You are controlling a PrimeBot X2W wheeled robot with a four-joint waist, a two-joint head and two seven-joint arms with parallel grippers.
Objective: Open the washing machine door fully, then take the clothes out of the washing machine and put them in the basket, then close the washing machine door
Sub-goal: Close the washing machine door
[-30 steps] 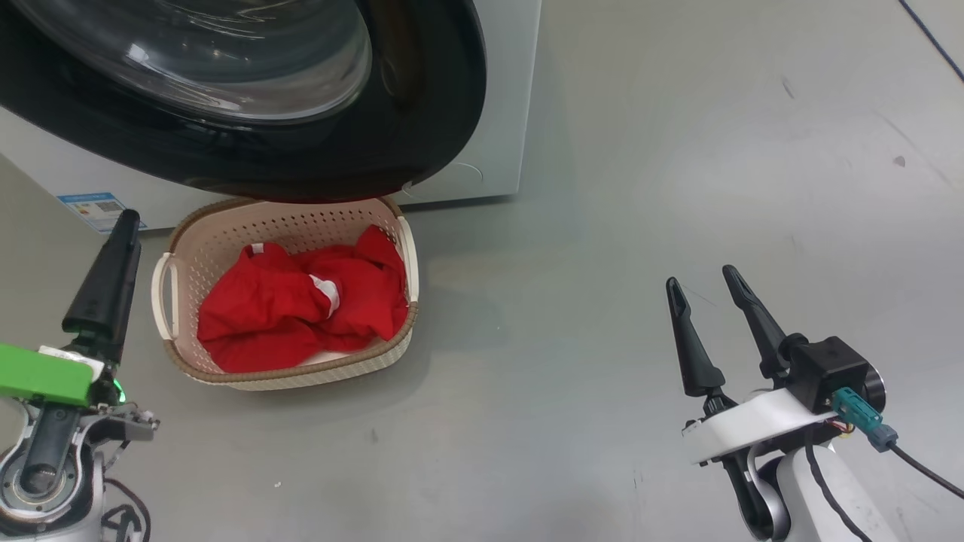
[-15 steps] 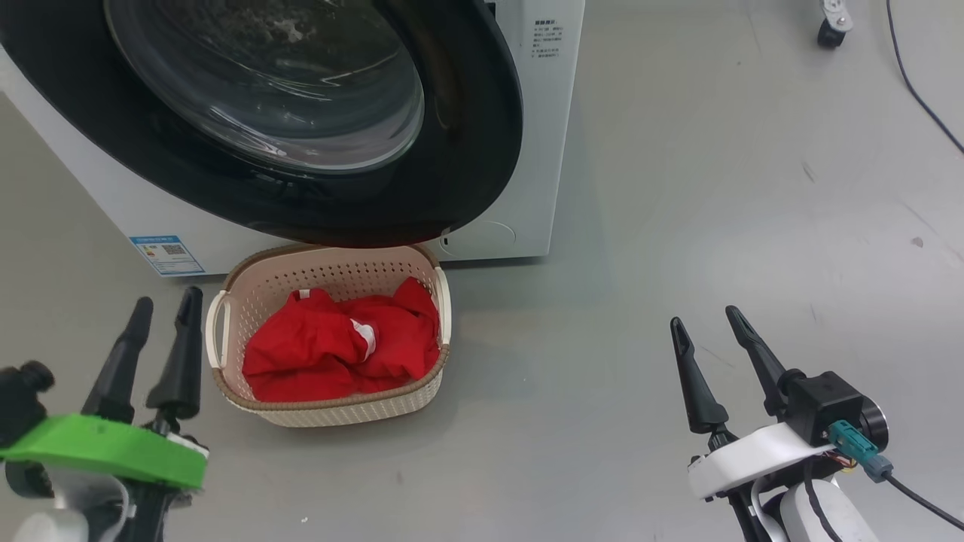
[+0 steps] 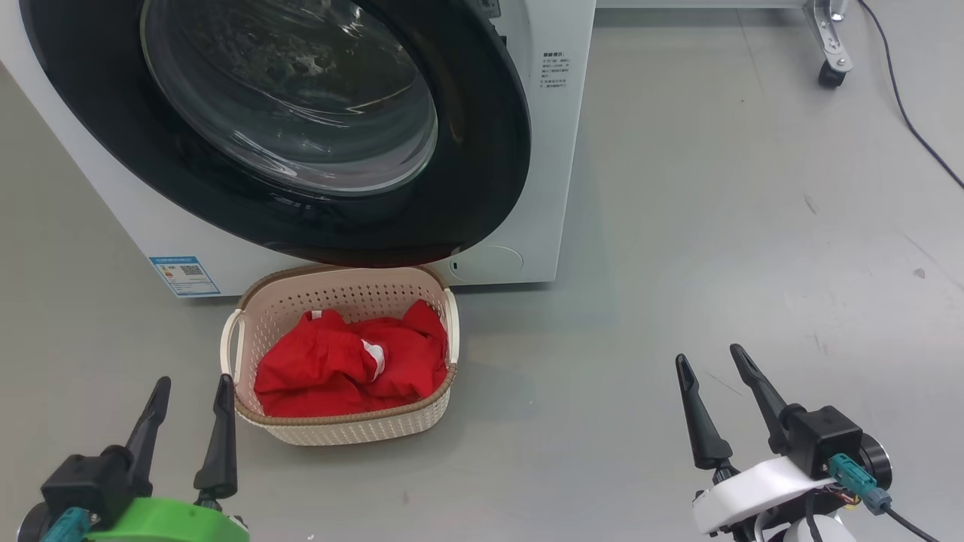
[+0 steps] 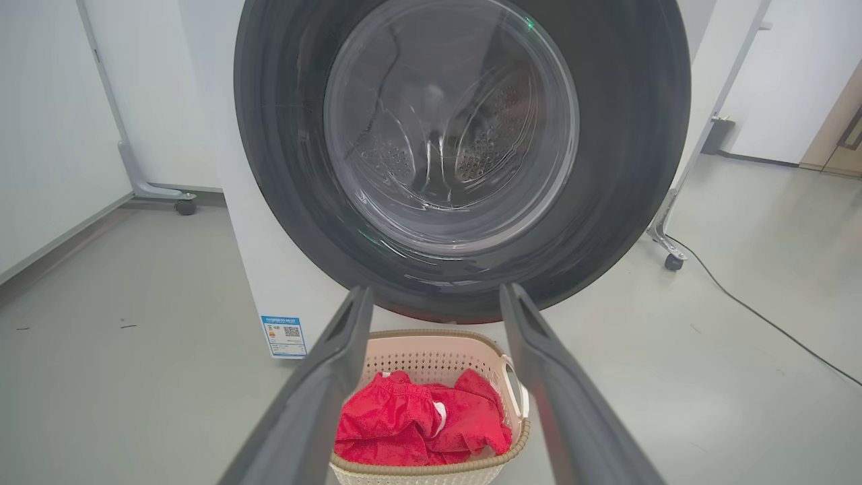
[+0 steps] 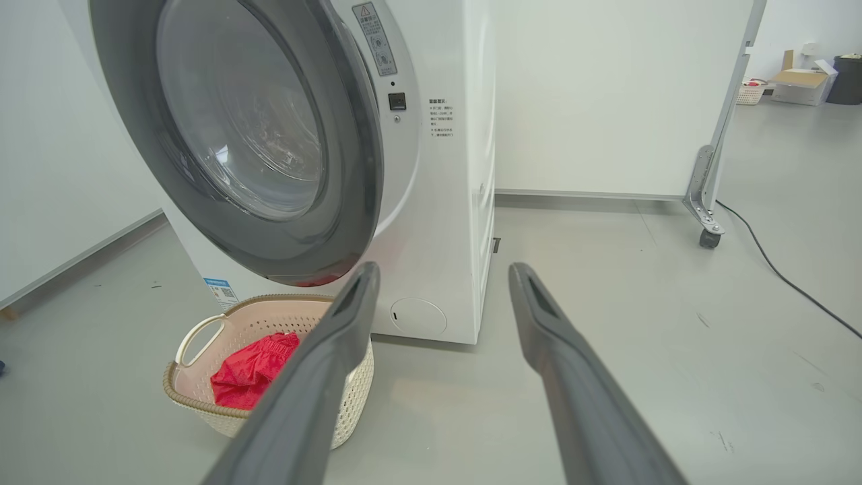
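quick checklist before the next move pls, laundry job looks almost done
1. Red clothes in the basket: ok, the pile lies inside.
2. Steel drum empty: ok, no red behind the glass in the left wrist view.
3. The washing machine door shut: no, it is swung out from the front.
4. The left pincer open and empty: ok.
5. The right pincer open and empty: ok.
6. Basket clear of the door: cannot tell, its far rim sits under the door's lower edge.
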